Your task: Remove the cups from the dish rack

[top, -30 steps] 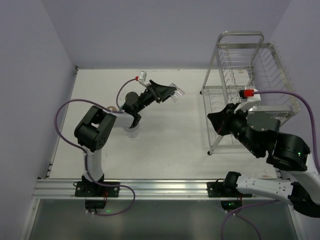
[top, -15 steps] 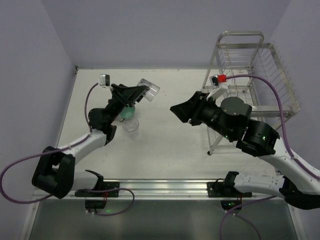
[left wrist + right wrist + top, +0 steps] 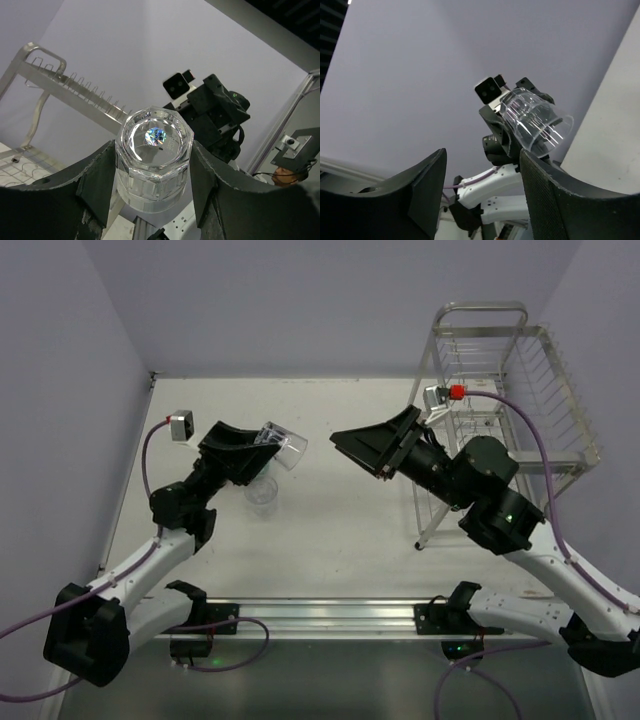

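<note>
Two tools face off above worktop (image 3: 340,530), close together: left tool (image 3: 263,445) clamps tilted empty glass tumbler (image 3: 284,446); right tool (image 3: 362,448) spread, empty, near tumbler.

Shows the right gripper (image 3: 357,455) drawn off the dish rack (image 3: 483,306) and swung left over mid-table within 1 second, jaws spread from nearly closed to wide. Shows the left gripper (image 3: 265,452) carrying the clear tumbler (image 3: 284,446) leftward and nearer in 2 steps, away from table centre.

Lilac walls (image 3: 300,300) — white tabletop (image 3: 340,525), evenly lit.
</note>
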